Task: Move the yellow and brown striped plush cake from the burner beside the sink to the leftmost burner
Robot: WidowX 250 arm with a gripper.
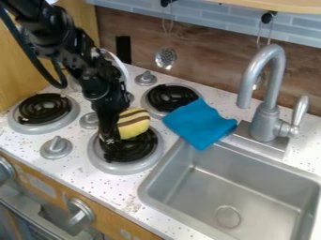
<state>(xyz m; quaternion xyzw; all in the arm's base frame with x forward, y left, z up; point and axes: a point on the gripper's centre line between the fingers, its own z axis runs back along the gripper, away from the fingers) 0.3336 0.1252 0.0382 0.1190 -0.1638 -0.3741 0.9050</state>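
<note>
Oven front: lower L; gray handle point(28, 211) + round knobs, the R one point(80, 211) below the counter edge.
L burner: black coil point(44, 108) in a silvery drip pan, set in the white speckled countertop point(113, 190).
Gray dials: one point(56, 146) just R of & nearer the cam. than the L burner; others btwn burners & nr the wall.
Arm: blk, comes in from upper L, hangs down over the stove.
Gripper: blk point(110, 137), low over the front burner point(128, 152), pointing down; can't tell how far open, nor if it has hold of the toy.
Striped toy: yellow w/ brown stripes, rounded point(133, 124); right up against R side of gripper, over the far part of front burner; can't tell if it rests on the coil.
Slotted spoon: metal point(165, 58), hangs vs. brown backsplash.
Back burner: blk coil point(171, 97), behind & R of toy.
Cloth: blue point(199, 123), btwn back burner & faucet, one corner over sink rim.
Sink: gray basin point(235, 187), lower R, round drain.
Faucet: gray point(266, 121), behind sink, spout arched, lever on R.
</note>
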